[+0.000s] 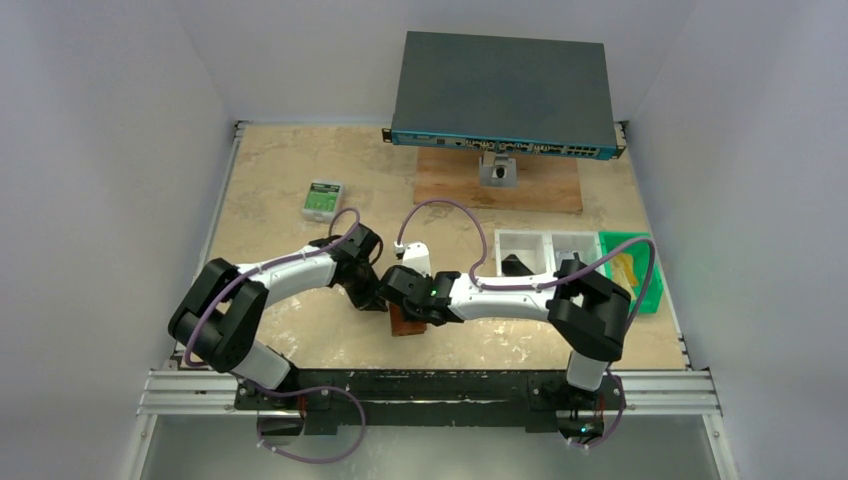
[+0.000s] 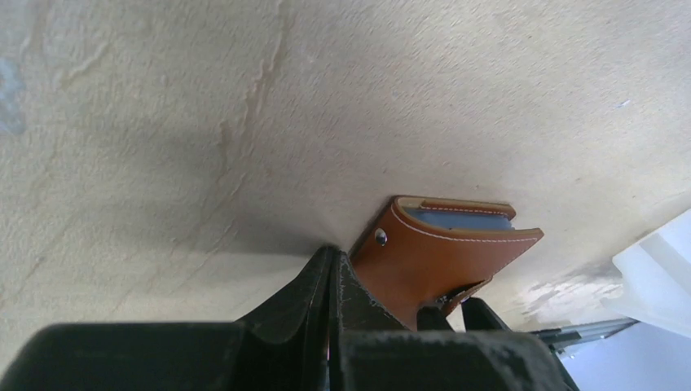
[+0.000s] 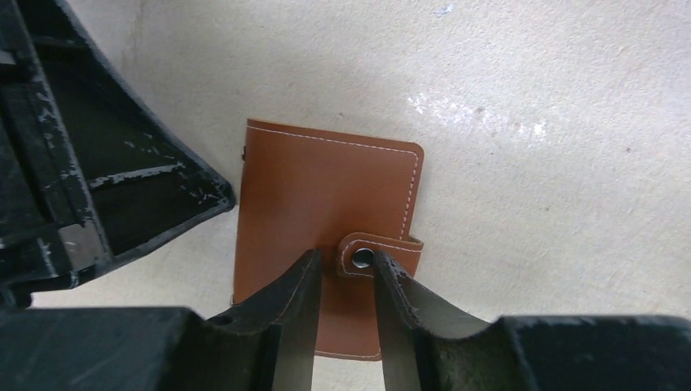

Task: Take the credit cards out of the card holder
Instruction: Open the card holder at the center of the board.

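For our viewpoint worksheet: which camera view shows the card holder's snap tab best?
The right wrist view: the snap tab and its stud lie face-on between the fingers of the right gripper. The left wrist view shows the card holder edge-on, tab barely visible. Top external shows only a brown sliver, mostly covered.

The top external view looks steeply down from high behind the near edge over the whole beige stone-patterned table (image 1: 280, 165). Both wrist views sit close above it, sharing the small brown leather folding card holder (image 3: 326, 195) (image 2: 440, 261).
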`<move>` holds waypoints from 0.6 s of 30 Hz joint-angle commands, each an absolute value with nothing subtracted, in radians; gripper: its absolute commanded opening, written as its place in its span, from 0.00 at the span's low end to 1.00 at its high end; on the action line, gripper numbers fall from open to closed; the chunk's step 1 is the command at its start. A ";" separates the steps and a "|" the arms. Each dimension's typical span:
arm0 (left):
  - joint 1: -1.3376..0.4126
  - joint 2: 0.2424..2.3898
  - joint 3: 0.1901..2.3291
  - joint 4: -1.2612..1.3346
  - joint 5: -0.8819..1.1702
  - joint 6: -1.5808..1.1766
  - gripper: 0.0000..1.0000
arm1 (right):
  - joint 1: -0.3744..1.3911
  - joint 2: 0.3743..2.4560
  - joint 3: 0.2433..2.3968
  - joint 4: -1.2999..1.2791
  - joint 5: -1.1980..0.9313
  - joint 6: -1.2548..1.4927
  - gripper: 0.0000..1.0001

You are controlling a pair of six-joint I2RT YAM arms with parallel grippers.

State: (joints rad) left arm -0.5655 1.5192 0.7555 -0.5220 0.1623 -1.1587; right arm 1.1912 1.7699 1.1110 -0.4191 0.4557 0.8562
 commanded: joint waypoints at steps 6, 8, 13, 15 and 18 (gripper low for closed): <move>-0.571 1.535 0.755 -0.575 0.106 -1.144 0.00 | 1.196 1.750 1.146 -0.519 0.561 0.889 0.29; -0.572 1.534 0.756 -0.577 0.106 -1.144 0.00 | 1.197 1.748 1.144 -0.526 0.569 0.895 0.27; -0.574 1.535 0.759 -0.579 0.106 -1.141 0.00 | 1.197 1.726 1.122 -0.504 0.550 0.906 0.10; -0.573 1.530 0.762 -0.582 0.106 -1.134 0.00 | 1.196 1.714 1.118 -0.502 0.554 0.908 0.04; -0.574 1.518 0.768 -0.590 0.105 -1.118 0.00 | 1.197 1.701 1.121 -0.508 0.565 0.908 0.00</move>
State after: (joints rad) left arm -0.5663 1.5223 0.7559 -0.5335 0.1486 -1.1568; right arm 1.1923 1.7527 1.1213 -0.4992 0.5152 0.8833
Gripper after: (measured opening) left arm 0.003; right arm 0.014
